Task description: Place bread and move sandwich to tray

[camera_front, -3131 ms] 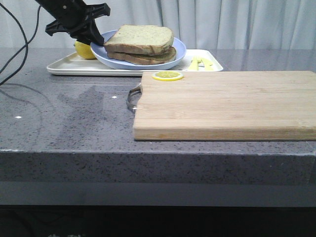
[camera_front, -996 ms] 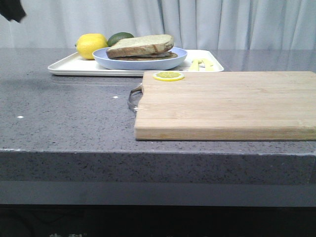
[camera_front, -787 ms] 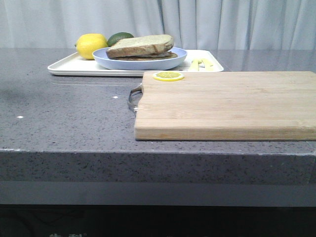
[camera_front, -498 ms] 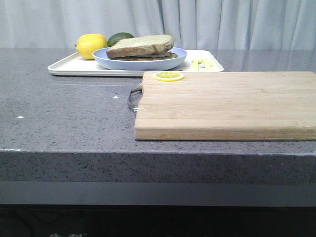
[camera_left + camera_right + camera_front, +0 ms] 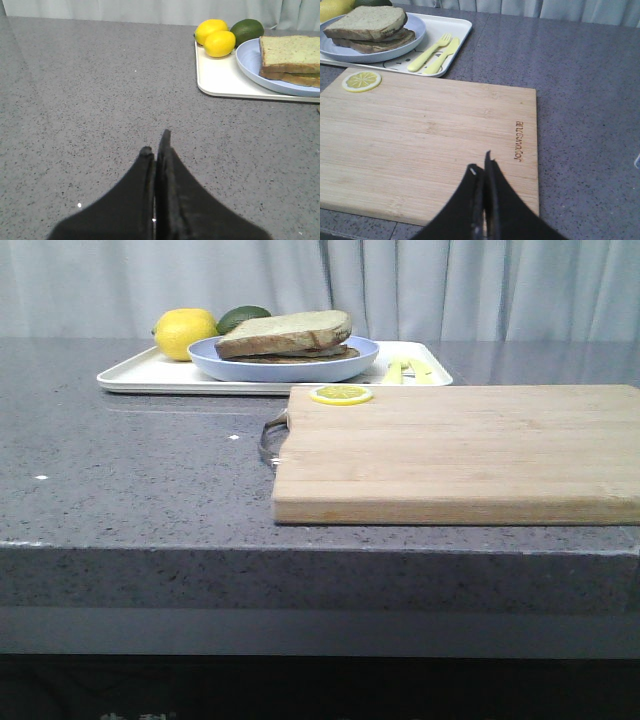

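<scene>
The sandwich (image 5: 285, 335) lies on a round light-blue plate (image 5: 283, 364) that rests on the white tray (image 5: 135, 373) at the back of the counter. The pale bread (image 5: 290, 326) is its top slice; the egg is hidden. The sandwich also shows in the left wrist view (image 5: 289, 59) and the right wrist view (image 5: 370, 27). My left gripper (image 5: 156, 142) is shut and empty over bare counter, well short of the tray (image 5: 220, 80). My right gripper (image 5: 481, 165) is shut and empty above the bamboo cutting board (image 5: 430, 135). Neither gripper shows in the front view.
A lemon (image 5: 185, 333) and an avocado (image 5: 243, 315) sit at the tray's back left. A yellow fork (image 5: 426, 52) and knife (image 5: 442, 55) lie on the tray's right part. A lemon slice (image 5: 341, 394) lies on the board's far left corner. The board has a metal handle (image 5: 268, 438).
The left arm, which was at the plate on the tray, has pulled back out of the front view. The plate with the sandwich now rests flat on the tray.
</scene>
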Controlling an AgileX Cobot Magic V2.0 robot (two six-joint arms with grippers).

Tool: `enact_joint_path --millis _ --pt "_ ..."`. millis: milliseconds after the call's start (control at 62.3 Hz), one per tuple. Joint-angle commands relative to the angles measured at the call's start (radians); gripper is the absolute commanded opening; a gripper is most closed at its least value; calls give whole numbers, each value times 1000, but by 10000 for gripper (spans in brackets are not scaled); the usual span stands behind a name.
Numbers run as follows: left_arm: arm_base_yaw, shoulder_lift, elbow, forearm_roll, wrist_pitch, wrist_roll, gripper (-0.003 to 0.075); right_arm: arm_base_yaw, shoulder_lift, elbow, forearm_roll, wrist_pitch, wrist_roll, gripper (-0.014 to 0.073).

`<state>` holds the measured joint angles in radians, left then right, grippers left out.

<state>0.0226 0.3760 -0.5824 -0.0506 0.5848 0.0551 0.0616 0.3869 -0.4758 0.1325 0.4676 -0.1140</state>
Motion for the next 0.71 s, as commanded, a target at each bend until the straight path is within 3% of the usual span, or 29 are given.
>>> enact_joint_path --millis 0,225,691 --pt "2 -75 32 -21 -100 -12 -19 -6 7 -28 5 -72 -2 -60" --pt "2 -224 127 -35 -138 -12 -19 -6 7 -28 5 -72 -2 -60" --pt "2 -231 131 -35 -150 -12 -19 -6 7 -28 5 -72 -2 -60"
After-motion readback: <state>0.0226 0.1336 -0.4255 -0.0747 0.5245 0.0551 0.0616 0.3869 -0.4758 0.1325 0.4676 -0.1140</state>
